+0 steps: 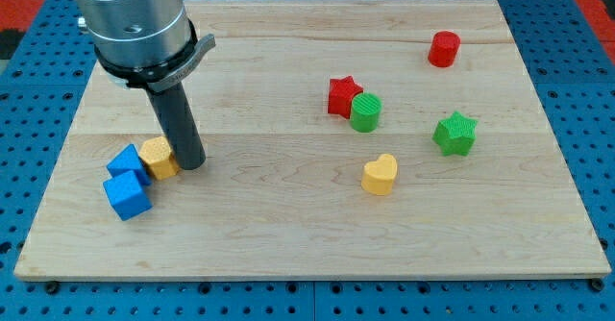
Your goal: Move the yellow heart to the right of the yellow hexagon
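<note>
Showing on the pale striped-grain wooden board point(288, 234): yellow heart point(380, 175), yellow hexagon point(158, 157), two blue blocks point(126, 183). Red star point(342, 95), red cylinder point(444, 49), green cylinder point(365, 112), and green, probably star-shaped, block point(455, 134) are showing too.

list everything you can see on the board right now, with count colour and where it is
yellow heart: 1, yellow, middle of the board, toward the view's right
yellow hexagon: 1, yellow, view's left, touching the blue blocks
blue blocks: 2, blue, view's lower left, pressed together; the lower one is a cube, the upper one's shape is unclear
red star: 1, red, above centre, touching the green cylinder
green cylinder: 1, green, just right of and below the red star
green star: 1, green, view's right
red cylinder: 1, red, view's upper right
wooden board: 1, light wood, on a blue pegboard
my tip: 1, dark rod, against the right side of the yellow hexagon
</note>
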Controlling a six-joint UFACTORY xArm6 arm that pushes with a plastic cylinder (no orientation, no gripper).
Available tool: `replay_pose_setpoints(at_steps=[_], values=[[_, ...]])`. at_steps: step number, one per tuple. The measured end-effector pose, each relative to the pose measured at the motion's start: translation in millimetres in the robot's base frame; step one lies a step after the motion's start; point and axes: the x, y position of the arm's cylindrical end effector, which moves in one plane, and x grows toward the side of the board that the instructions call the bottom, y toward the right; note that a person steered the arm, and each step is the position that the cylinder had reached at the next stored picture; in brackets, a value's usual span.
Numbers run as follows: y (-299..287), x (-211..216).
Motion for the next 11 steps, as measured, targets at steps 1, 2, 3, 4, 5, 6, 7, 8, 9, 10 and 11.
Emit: replay_pose_setpoints(at_steps=[1,2,3,4,5,6,7,8,9,10,11], values=[[123,-13],[213,-33],[257,13],[214,36],[176,23],[183,5],[144,3],[140,-11],[99,-15],[62,-26],[64,-54]])
